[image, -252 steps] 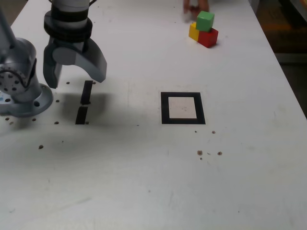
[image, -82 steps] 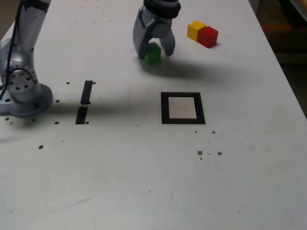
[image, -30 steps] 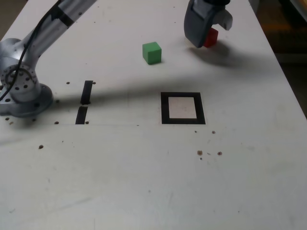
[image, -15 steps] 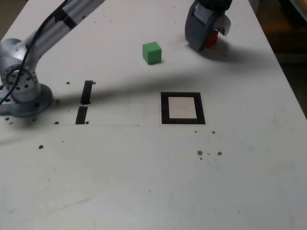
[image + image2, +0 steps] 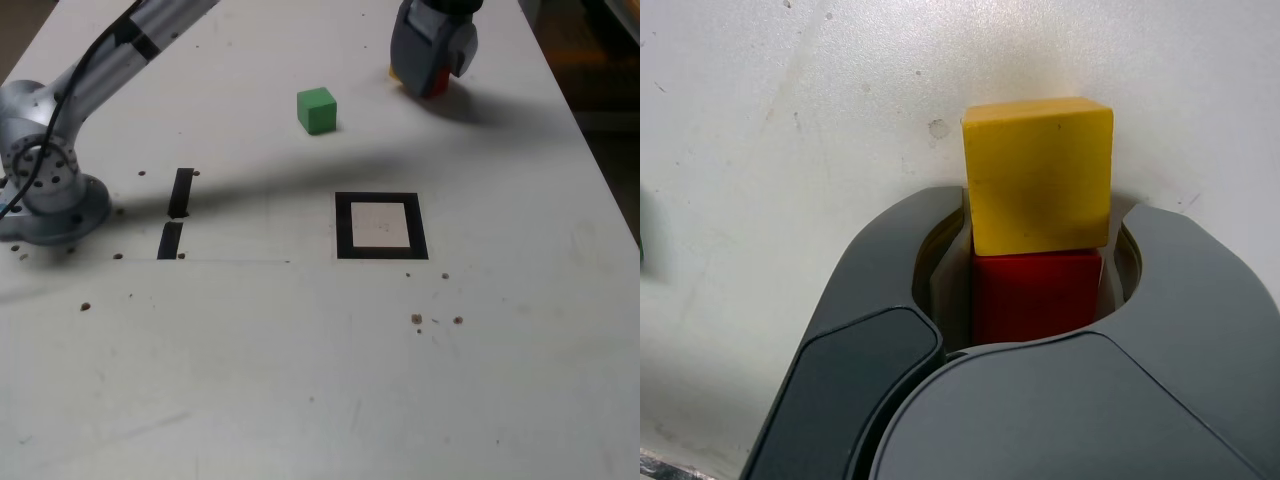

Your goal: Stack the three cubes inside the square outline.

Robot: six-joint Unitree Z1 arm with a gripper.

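Observation:
At the far end of the white table, my gripper (image 5: 433, 80) is lowered over the red cube (image 5: 438, 88), of which only a sliver shows. In the wrist view the red cube (image 5: 1035, 297) sits between the two dark jaws, which press against its sides, so my gripper (image 5: 1040, 225) is shut on it. The yellow cube (image 5: 1038, 175) touches the red one just beyond the fingertips; a yellow edge (image 5: 396, 72) peeks out beside the gripper. The green cube (image 5: 317, 109) stands alone, apart from the others. The square outline (image 5: 343, 226) holds nothing.
Two short black strips (image 5: 181, 192) lie at the exterior view's left, near the arm's grey base (image 5: 45, 190). The arm stretches diagonally across the table's far side. The table's right edge (image 5: 600, 190) runs close to the cubes.
Over the last second the gripper stayed down around the red cube and its jaws drew together. Earlier it set the green cube down away from the other two.

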